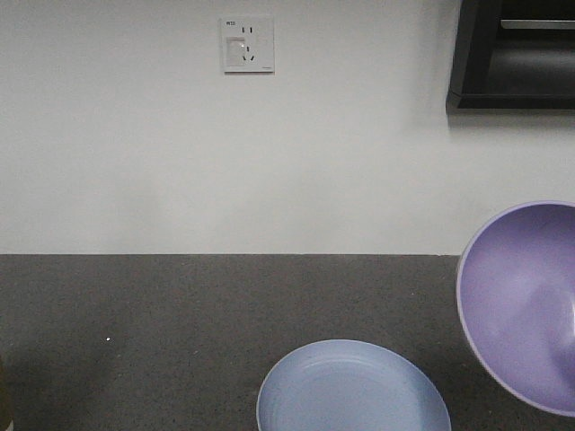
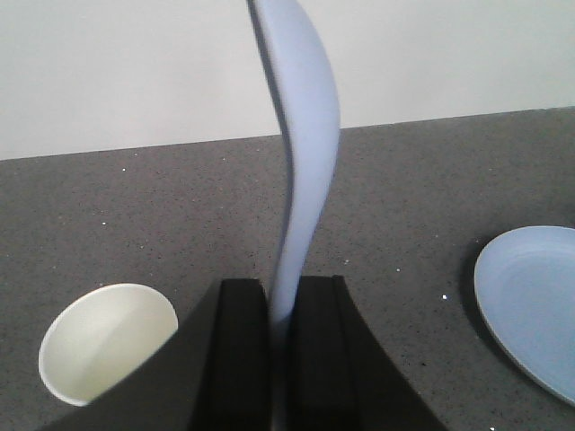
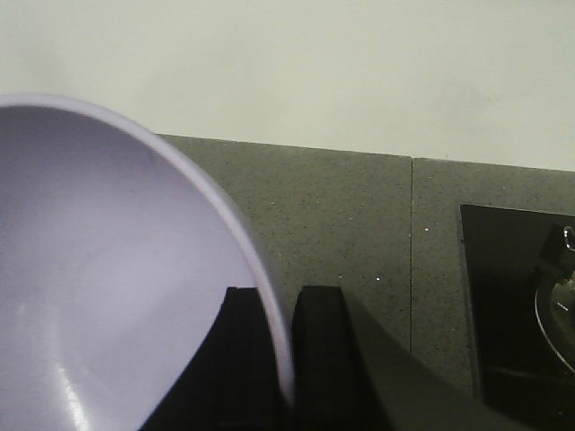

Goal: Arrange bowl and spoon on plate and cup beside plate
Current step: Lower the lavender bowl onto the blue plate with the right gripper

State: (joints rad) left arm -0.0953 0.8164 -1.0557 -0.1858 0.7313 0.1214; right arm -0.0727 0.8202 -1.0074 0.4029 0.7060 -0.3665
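Your right end effector (image 3: 277, 346) pinches the tilted bowl (image 1: 530, 305) by its rim, aloft right of the plate (image 1: 350, 395), and your left end effector (image 2: 280, 310) pinches the spoon (image 2: 305, 135) by its handle end, so either could pivot and drop.

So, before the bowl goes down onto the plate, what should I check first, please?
1. The right gripper is shut on the rim of the bowl: ok.
2. The left gripper is shut on the handle of the spoon: ok.
3. The plate is bare where visible: ok.
4. The bowl is level: not ok, steeply tilted.
5. The bowl is over the plate: not ok, off to one side.
6. The cup is apart from the plate: ok.
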